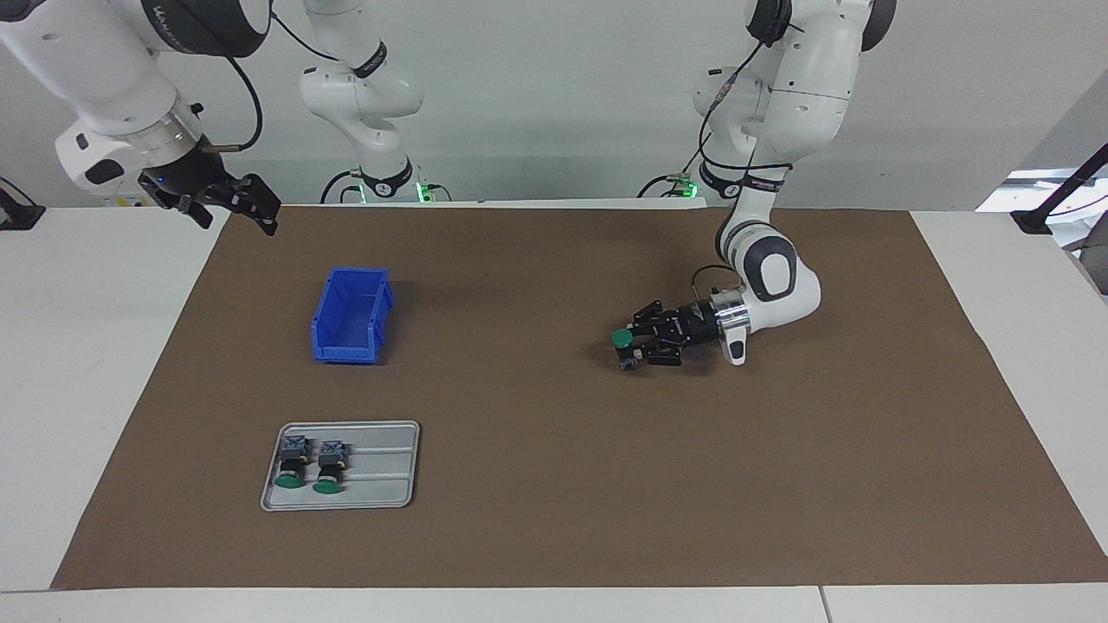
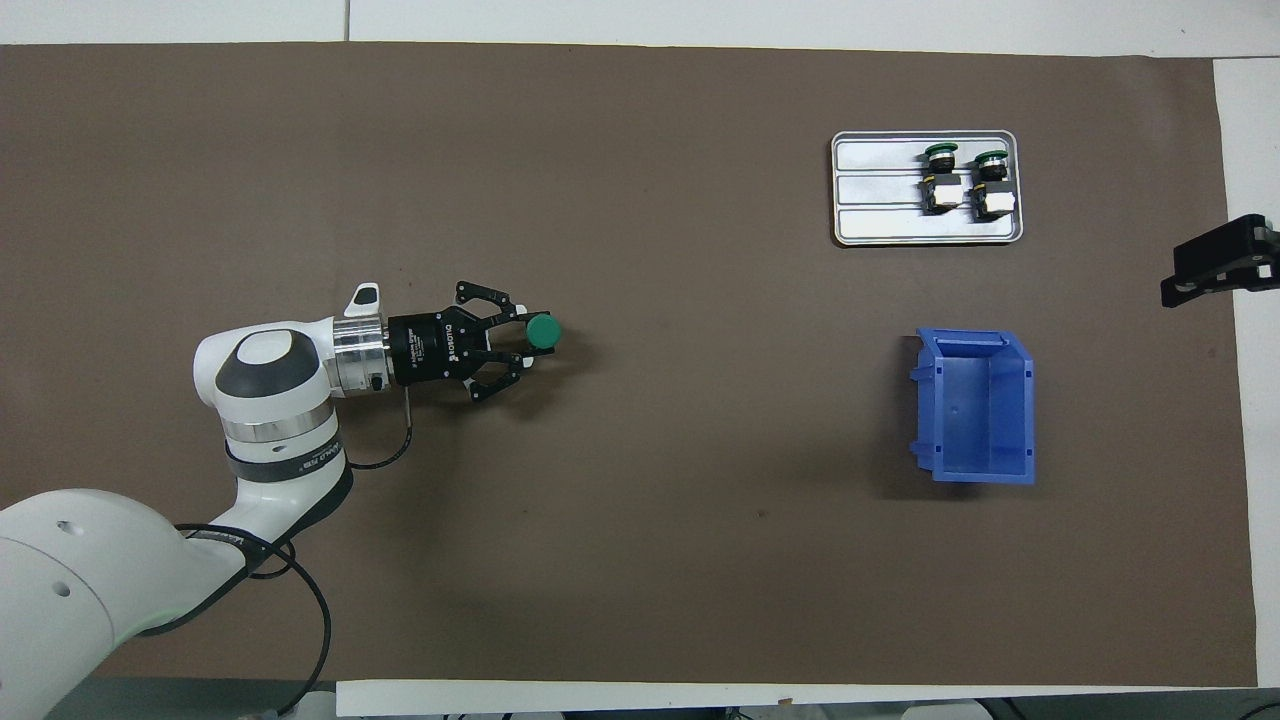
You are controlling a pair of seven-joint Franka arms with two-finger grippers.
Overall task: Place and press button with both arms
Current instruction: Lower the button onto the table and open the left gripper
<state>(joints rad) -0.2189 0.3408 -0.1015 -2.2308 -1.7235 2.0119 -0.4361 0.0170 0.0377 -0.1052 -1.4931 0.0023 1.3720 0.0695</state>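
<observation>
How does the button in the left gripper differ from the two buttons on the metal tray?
The held button stands upright with its green cap on top, gripped by the left gripper over the brown mat; the two tray buttons lie on their sides, untouched. The held one is alone toward the left arm's end; the tray pair sit side by side on the tray. All three look alike.

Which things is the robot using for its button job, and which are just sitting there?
Part of the job:
- green button, held upright by the left gripper low over the brown mat
- right gripper, open, waiting above the mat's edge

Just sitting there:
- two spare buttons on the metal tray
- blue bin
</observation>
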